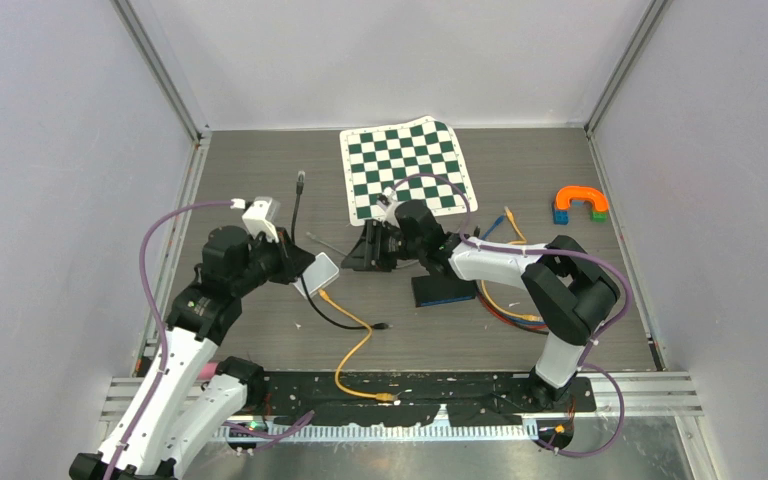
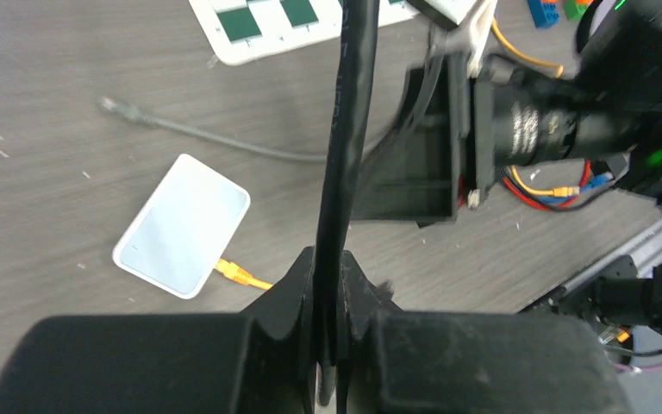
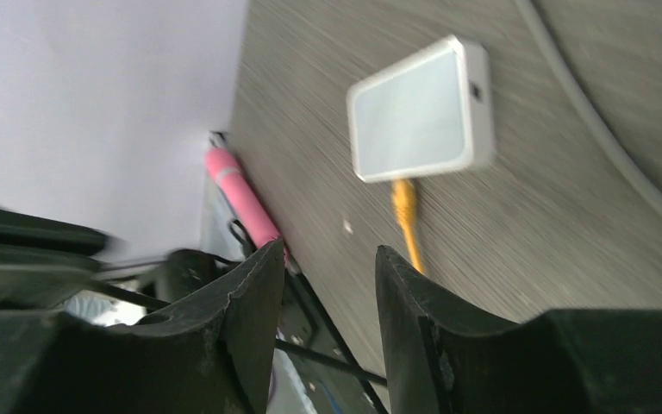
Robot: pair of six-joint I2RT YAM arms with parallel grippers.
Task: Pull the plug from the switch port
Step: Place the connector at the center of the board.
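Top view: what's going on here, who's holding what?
The left gripper is shut on a black cable, and the cable's upper plug end stands free in the air. The right gripper is open with nothing between its fingers, facing the white switch that lies on the table. A yellow plug sits in one of the switch's ports.

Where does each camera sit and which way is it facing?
Top external: above and behind the bases, looking down on the grey table; left arm and right arm show.
Left wrist: looks past the left fingers, shut on a thin black cable, toward the right arm.
Right wrist: looks past the parted right fingers toward a pink pen.
All share the flat white switch box.
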